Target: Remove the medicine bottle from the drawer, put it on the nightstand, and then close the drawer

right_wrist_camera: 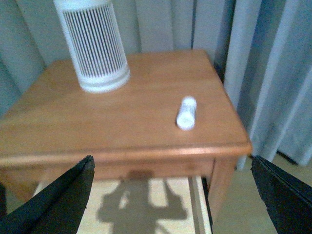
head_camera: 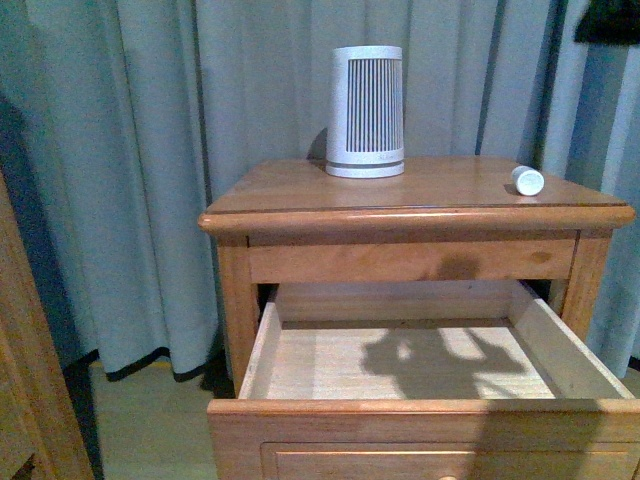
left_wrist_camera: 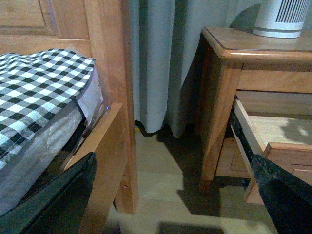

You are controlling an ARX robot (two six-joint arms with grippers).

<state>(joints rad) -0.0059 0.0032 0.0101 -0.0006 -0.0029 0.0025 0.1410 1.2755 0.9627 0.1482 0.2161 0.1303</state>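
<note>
The tiny white medicine bottle (head_camera: 527,181) lies on its side on the nightstand (head_camera: 300,190) top near its right front corner; it also shows in the right wrist view (right_wrist_camera: 186,112). The upper drawer (head_camera: 300,365) stands pulled out, its pale wood inside bare with a gripper shadow on it. My right gripper (right_wrist_camera: 170,195) is open and empty above the drawer, in front of the nightstand's (right_wrist_camera: 73,122) top edge, apart from the bottle. My left gripper (left_wrist_camera: 180,204) is open and empty, low between the bed and the nightstand (left_wrist_camera: 217,97), beside the open drawer (left_wrist_camera: 253,141). Only part of the right gripper shows in the front view, at its top right corner.
A large white-grey ribbed tapered device (head_camera: 365,112) stands at the back of the nightstand top. Grey curtains (head_camera: 120,150) hang behind. A wooden bed frame (left_wrist_camera: 105,97) with a black-and-white checked cover (left_wrist_camera: 39,92) stands to the left, across a strip of pale floor (left_wrist_camera: 161,170).
</note>
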